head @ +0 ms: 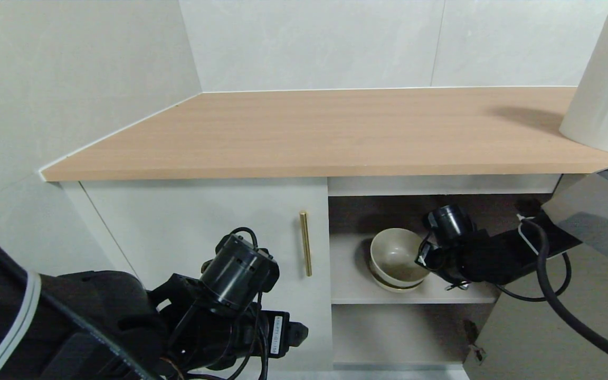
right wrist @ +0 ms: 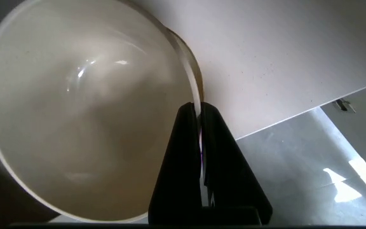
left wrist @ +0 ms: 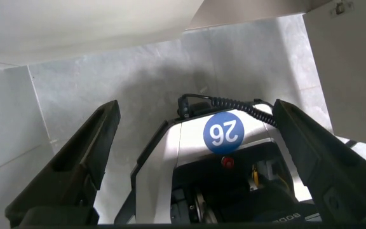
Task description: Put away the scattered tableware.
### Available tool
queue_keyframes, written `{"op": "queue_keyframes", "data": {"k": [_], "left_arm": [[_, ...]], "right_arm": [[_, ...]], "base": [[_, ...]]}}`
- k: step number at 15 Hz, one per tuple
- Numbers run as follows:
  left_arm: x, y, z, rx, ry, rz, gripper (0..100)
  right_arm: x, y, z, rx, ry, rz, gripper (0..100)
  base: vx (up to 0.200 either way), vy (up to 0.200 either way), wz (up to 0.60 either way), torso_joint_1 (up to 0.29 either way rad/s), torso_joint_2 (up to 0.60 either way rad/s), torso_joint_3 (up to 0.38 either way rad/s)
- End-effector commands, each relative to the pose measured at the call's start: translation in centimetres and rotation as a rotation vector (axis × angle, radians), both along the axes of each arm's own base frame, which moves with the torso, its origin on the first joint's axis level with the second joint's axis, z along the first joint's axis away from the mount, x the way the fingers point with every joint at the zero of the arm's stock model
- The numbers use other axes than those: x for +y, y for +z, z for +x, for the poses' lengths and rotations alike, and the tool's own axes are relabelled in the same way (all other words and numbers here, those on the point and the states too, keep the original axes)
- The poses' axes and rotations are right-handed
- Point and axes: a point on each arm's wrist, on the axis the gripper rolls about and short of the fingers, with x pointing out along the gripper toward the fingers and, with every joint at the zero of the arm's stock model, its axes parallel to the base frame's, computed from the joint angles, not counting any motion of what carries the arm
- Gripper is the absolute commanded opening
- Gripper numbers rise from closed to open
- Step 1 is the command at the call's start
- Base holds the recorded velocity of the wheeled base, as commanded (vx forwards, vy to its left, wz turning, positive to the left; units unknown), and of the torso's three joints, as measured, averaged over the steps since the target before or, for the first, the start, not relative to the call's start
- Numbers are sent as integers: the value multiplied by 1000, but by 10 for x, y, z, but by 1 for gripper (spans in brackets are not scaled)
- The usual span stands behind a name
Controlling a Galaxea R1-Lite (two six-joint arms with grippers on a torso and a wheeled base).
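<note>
Carefully now: in the head view, your right gripper [head: 424,259] reaches into the open side of the cabinet and holds the cream bowl [head: 395,257] by its rim, on the upper shelf [head: 351,290]. The bowl sits tilted, mouth turned toward you, its lower edge at the shelf board. Judged from this, the step is setting it down. Level the bowl until its foot lies flat, keep it back from the shelf's front lip, and part the fingers only once it rests on its own. Then draw straight out, clear of the open door [head: 557,327]. The right forearm runs in from the right, low under the table [head: 335,132], wrist pitched steeply down. Your left gripper [head: 296,333] hangs low before the closed door [head: 203,232], near its brass handle [head: 305,244], well apart from the bowl.

From the left wrist, the fingers [left wrist: 88,159] stand wide apart with nothing between them.

From the right wrist, the fingers [right wrist: 186,159] are pinched shut across the thin rim of the bowl, one inside and one outside. A second edge shows behind that rim; what it belongs to cannot be told.
</note>
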Motion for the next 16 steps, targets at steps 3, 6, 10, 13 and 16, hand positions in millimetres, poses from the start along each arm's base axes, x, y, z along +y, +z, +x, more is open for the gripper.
{"op": "queue_keyframes", "data": {"k": [3, 6, 10, 13, 16], "left_arm": [[0, 0, 0, 1, 0, 0, 100], [0, 0, 0, 1, 0, 0, 100], [7, 9, 1, -28, 27, -11, 100], [35, 46, -21, -75, 39, 5, 100], [66, 86, -61, -138, 29, -32, 100]], "right_arm": [[2, -1, 0, 3, 5, 0, 100], [2, -1, -1, 7, 11, 2, 100], [3, 16, -23, 10, 70, -7, 100], [0, 43, -76, 22, 318, -69, 100], [-13, 85, -122, 3, 452, -107, 100]], "base": [[0, 0, 0, 0, 0, 0], [0, 0, 0, 0, 0, 0], [0, 0, 0, 0, 0, 0], [0, 0, 0, 0, 0, 0], [0, 0, 0, 0, 0, 0]]}}
